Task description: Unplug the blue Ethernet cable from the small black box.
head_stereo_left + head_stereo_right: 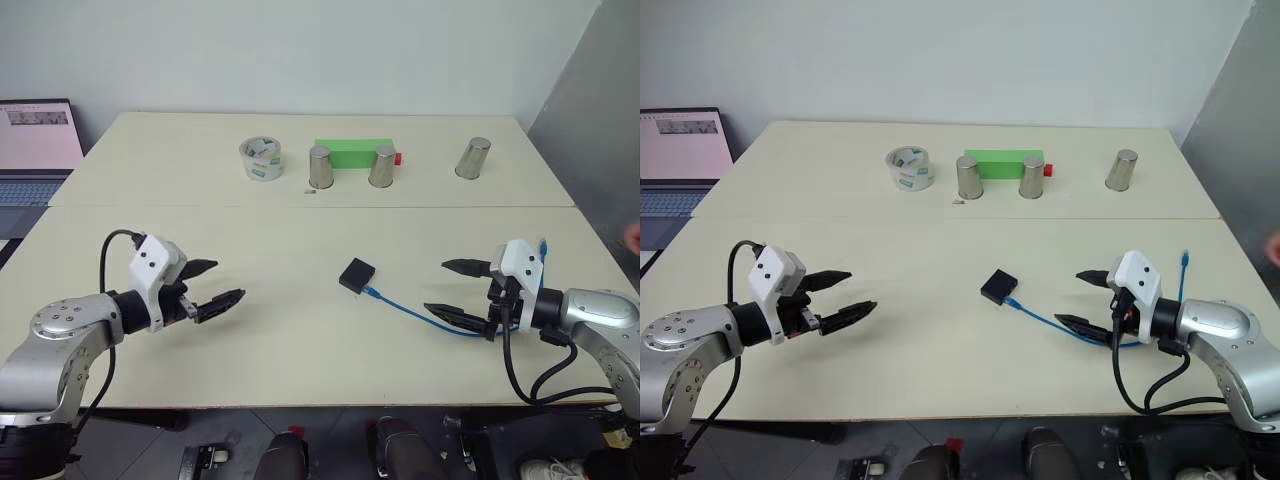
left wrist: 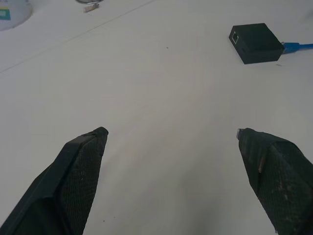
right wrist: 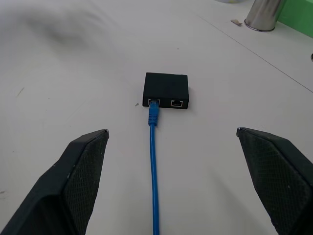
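The small black box [image 1: 357, 275] lies flat near the middle of the cream table. The blue Ethernet cable [image 1: 415, 310] is plugged into one of the two ports on its side [image 3: 154, 104] and runs across the table toward my right arm. Its far plug tip [image 1: 543, 244] sticks up behind the right wrist. My right gripper [image 1: 450, 290] is open, empty, to the right of the box and pointing at it, with the cable passing below its fingers [image 3: 78, 181]. My left gripper [image 1: 215, 285] is open and empty, well left of the box [image 2: 255, 42].
Along the far side of the table stand a roll of tape [image 1: 261, 159], three metal cups [image 1: 320, 168] [image 1: 382, 166] [image 1: 473, 158] and a green block [image 1: 352, 153] with a red end. A laptop [image 1: 35, 150] sits off the table's far left. The table seam [image 1: 300, 206] crosses behind the box.
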Robot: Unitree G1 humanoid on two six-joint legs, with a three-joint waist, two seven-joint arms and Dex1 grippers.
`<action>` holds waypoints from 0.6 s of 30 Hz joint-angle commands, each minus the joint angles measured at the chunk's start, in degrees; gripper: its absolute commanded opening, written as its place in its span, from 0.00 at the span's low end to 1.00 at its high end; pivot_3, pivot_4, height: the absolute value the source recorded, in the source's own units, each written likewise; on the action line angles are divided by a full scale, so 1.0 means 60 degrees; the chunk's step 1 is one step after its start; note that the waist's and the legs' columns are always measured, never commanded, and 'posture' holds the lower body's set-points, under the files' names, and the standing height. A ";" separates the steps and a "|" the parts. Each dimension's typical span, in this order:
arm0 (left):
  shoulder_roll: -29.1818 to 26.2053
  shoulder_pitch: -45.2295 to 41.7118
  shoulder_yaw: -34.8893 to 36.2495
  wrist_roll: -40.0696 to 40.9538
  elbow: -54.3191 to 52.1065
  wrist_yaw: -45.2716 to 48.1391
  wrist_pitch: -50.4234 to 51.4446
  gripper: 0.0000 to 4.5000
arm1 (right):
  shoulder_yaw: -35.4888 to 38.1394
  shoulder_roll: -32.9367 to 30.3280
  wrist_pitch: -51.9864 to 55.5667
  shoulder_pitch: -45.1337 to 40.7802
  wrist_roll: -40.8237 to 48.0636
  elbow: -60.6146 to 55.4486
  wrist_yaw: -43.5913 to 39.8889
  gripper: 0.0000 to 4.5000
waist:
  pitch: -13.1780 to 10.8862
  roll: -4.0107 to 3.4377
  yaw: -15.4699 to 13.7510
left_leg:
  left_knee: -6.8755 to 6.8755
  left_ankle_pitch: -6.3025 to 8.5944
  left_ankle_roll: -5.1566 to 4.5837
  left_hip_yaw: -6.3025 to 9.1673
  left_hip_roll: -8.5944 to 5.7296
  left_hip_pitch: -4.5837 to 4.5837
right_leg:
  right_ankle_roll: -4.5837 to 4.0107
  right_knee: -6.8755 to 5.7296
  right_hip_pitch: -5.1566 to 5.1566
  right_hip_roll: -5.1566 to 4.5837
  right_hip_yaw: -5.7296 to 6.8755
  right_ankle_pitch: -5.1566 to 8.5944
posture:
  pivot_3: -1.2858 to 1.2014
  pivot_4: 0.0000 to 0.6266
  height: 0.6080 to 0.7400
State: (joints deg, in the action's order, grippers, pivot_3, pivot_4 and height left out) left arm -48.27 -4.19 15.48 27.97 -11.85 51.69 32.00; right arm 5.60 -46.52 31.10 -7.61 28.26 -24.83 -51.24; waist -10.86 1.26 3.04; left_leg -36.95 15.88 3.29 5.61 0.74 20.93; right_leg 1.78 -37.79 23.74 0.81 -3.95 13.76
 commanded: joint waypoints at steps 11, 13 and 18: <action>-0.0137 0.0188 -0.0076 -0.0217 -0.0436 0.0191 -0.0384 1.00 | -0.0101 0.0091 -0.0151 -0.0168 -0.0106 -0.0196 0.0100 0.99 | 0.0000 0.0000 -0.0015 | 0.0000 0.0000 0.0000 0.0000 0.0000 0.0000 | -0.0001 0.0000 0.0000 0.0000 0.0000 0.0000 | 0.52 0.24 1.00; -0.0071 0.0167 -0.0133 -0.0187 -0.0441 0.0229 -0.0380 1.00 | -0.0342 0.0255 -0.0174 -0.0200 -0.0277 -0.0164 0.0270 0.99 | 0.0000 0.0000 -0.0018 | 0.0000 0.0000 0.0000 0.0000 0.0000 0.0000 | 0.0000 0.0000 0.0000 0.0000 0.0000 0.0000 | 0.52 0.24 1.00; 0.0079 0.0060 -0.0690 -0.0301 -0.0535 0.0386 -0.0473 1.00 | -0.1459 0.1216 -0.0329 -0.0611 -0.1354 0.0374 0.1318 0.99 | 0.0000 0.0000 -0.0005 | -0.0002 0.0000 0.0000 -0.0002 0.0000 -0.0001 | 0.0000 -0.0001 0.0001 0.0000 -0.0003 0.0000 | 0.52 0.24 1.00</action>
State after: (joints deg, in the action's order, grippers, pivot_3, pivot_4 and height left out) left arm -47.97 -3.02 12.63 26.53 -13.33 53.35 30.54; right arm -1.06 -41.32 30.47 -9.88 23.09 -23.44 -46.64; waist -10.86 1.26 3.01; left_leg -36.96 15.88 3.29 5.57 0.74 20.92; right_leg 1.78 -37.80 23.76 0.81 -3.99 13.76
